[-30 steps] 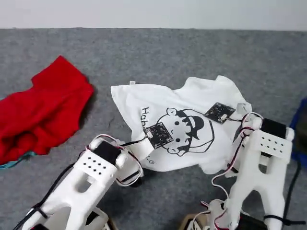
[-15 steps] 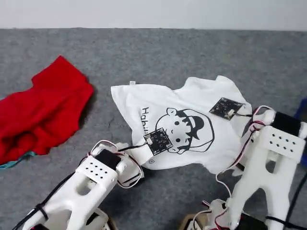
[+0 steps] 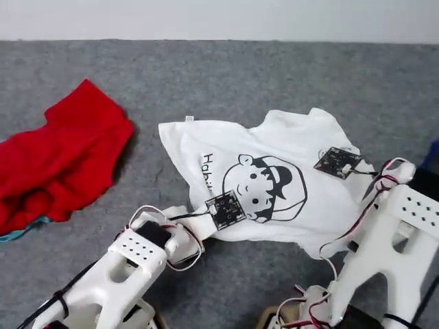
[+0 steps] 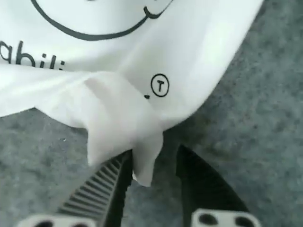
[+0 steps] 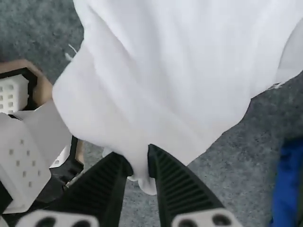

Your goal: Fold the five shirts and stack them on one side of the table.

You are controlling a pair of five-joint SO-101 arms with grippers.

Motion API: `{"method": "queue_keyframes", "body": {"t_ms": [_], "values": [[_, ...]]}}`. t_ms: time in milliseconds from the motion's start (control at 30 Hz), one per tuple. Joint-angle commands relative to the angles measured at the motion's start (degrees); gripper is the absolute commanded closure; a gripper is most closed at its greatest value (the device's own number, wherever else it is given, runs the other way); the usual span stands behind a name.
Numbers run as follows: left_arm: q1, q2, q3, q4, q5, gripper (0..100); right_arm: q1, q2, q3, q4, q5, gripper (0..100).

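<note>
Two white robot arms sit at the near side of a grey table cover (image 3: 206, 75), and a white shirt (image 3: 274, 157) lies spread out in the middle of it. This shirt has a cartoon face (image 3: 271, 186) drawn on it in black lines, with some letters beside the face. It is a bit crumpled and its near edge is bunched up. The left gripper (image 4: 154, 156) is at the near left corner of the white shirt. Its two jaws are apart, and a little folded tip of the shirt's hem hangs down between them, touching the ribbed finger (image 4: 113, 182). The right gripper (image 5: 137, 156) is at the near right corner of the same shirt. Its jaws are close together and they pinch a bunch of the white cloth, which is pulled up into a soft lump above them. A red shirt (image 3: 62, 157) lies in a loose heap far to the left, well apart from the white one. A small bit of teal cloth (image 3: 14, 234) peeks out from under it. Some blue cloth (image 5: 286, 184) lies at the right edge, near the right arm (image 3: 398, 226)
</note>
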State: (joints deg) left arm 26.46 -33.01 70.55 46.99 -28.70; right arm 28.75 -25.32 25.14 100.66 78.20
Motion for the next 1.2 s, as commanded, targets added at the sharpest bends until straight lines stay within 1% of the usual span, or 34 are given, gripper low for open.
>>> {"method": "queue_keyframes", "body": {"t_ms": [0, 67, 200, 233, 400, 500, 533, 600, 767, 867, 967, 1033, 1100, 1167], "values": [[-0.3, -0.9, 0.0, -2.1, -1.8, 86, 0.9, 0.0, -2.4, 2.2, 0.4, 98.4], [-0.3, -0.9, 0.0, -2.5, -3.6, 91, 0.9, 0.0, -2.3, 2.2, 0.4, 98.4], [-0.3, -0.9, 0.2, -6.2, -10.3, 99, 1.2, 0.0, -2.3, 2.2, 0.4, 98.4], [-0.3, -0.9, 0.2, -6.9, -11.3, 99, 1.2, 0.0, -2.3, 2.2, 0.4, 98.4], [-0.3, -1.0, 0.2, -7.0, -11.3, 99, 0.9, 0.0, -2.3, 2.2, 0.4, 98.4], [-0.3, -1.4, 0.0, -4.4, -11.3, 99, 0.4, 0.0, -2.3, 2.2, 0.3, 98.4], [-0.3, -1.4, -0.7, -2.7, -11.3, 99, -1.0, 0.1, -2.2, 2.2, -0.3, 98.4], [-0.3, -1.4, -2.9, 2.4, -11.2, 99, -4.9, 0.7, -2.4, 2.2, -4.1, 98.4], [-0.3, -1.4, -12.9, 19.0, -11.2, 99, -17.3, 4.6, -2.6, 0.4, -15.2, 98.5], [-0.3, -1.4, -21.1, 29.6, -11.3, 99, -21.1, 6.3, -2.6, -0.9, -20.2, 98.5], [-0.3, -1.4, -28.7, 40.1, -11.3, 99, -21.2, 6.4, -2.6, -0.5, -20.5, 98.5], [-0.4, -1.4, -32.5, 45.5, -11.4, 99, -19.0, 5.3, -2.6, -0.1, -20.4, 98.5], [-2.6, -1.4, -35.2, 47.7, -11.5, 99, -15.6, 3.7, -2.6, -0.6, -18.6, 98.5], [-6.7, -1.3, -36.6, 46.1, -12.5, 99, -11.0, 2.2, -2.5, -3.1, -17.7, 98.5]]}}
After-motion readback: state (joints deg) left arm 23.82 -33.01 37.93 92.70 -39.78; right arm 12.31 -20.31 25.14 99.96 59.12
